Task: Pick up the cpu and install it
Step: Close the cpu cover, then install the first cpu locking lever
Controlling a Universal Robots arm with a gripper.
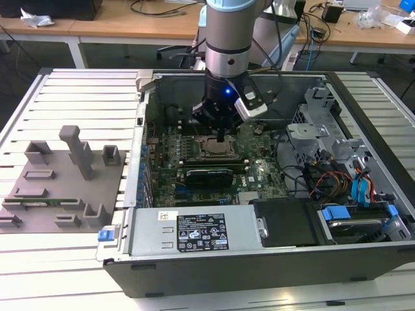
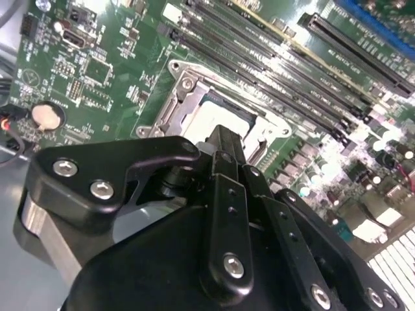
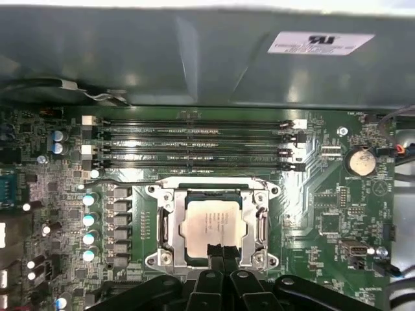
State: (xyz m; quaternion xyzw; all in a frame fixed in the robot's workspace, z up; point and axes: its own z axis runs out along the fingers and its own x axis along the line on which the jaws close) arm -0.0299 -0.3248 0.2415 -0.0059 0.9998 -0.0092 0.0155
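Inside the computer case (image 1: 259, 269), poised over the socket (image 3: 168, 223), gripper (image 3: 221, 250) pressed together, tips above an edge of the seated cpu (image 3: 211, 223).

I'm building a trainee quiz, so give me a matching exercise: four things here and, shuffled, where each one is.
1 cpu
2 gripper
3 grey fixture plate
4 coin battery

A outside the case, exterior view's left
B on the green board, apart from the socket
C lying in the socket
D over the socket's edge

Pairs: 1-C, 2-D, 3-A, 4-B
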